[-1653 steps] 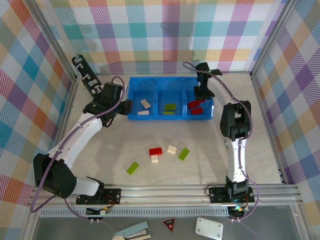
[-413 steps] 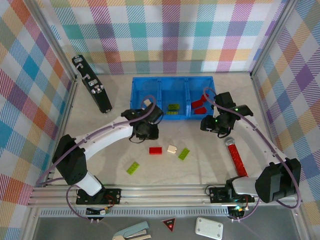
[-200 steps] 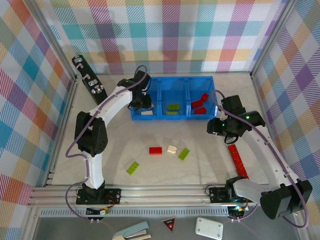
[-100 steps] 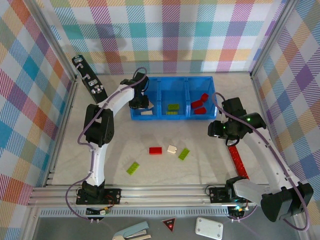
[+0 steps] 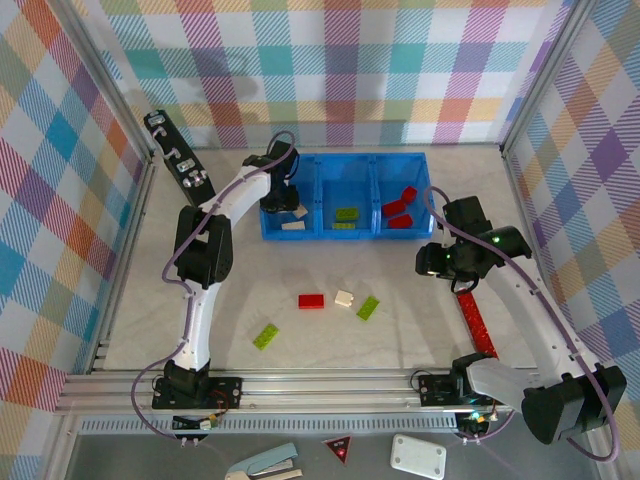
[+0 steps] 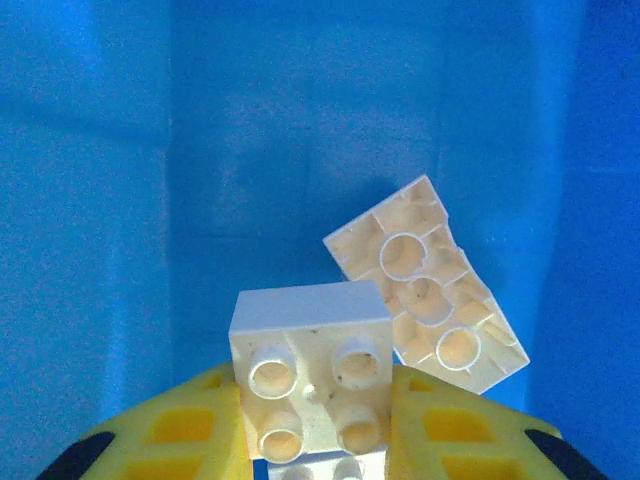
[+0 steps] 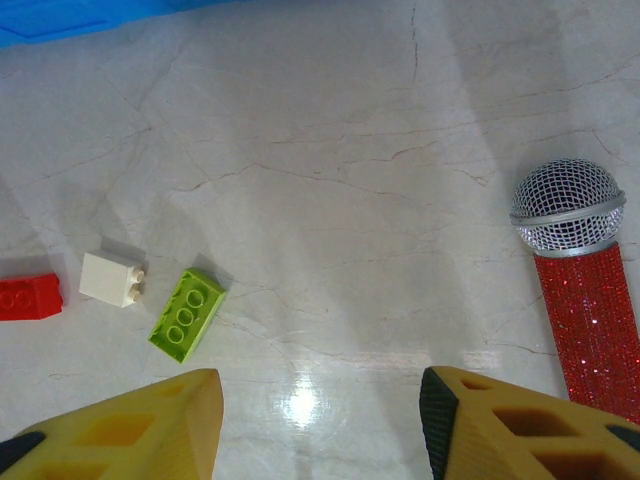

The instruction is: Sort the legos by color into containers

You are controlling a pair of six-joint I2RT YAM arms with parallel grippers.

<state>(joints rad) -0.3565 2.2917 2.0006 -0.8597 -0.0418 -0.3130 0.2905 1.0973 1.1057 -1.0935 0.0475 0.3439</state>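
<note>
While the left gripper [image 5: 287, 207] reaches into the blue tray [image 5: 345, 158], we see from the top camera that the tray sits at 12 o'clock on the marble-look tabletop [image 5: 250, 270]. It's translucent plastic with three oblong cells. Cream bricks [image 5: 293, 226] lie in the 9 o'clock cell, lime bricks [image 5: 345, 214] in the middle one, and red bricks [image 5: 398, 208] in the 3 o'clock one. Loose near centre, in a row, are a red brick [image 5: 311, 301], a small cream brick [image 5: 344, 298] and a lime brick [image 5: 368, 308]. A second lime brick [image 5: 266, 336] lies at 7 o'clock of them. The right gripper [image 5: 425, 265] hangs at 3 o'clock, over the head end of a red glitter microphone [image 5: 475, 320].

Left wrist: the yellow fingers [image 6: 180, 430] are clamped on a square held cream brick [image 6: 310, 360], its ring-shaped studs facing the camera. At its 2 o'clock an upturned cream brick [image 6: 425, 300] lies on the blue floor, tilted, hollow tubes showing.

Right wrist: the yellow fingers [image 7: 130, 430] are spread wide with nothing between them, above bare veined stone. The lime, small cream and red bricks lie at 8 to 9 o'clock, close together but not touching. The microphone is at 3 o'clock, with a wire-mesh ball head and a sparkly red body. A tray corner shows at 11 o'clock.
</note>
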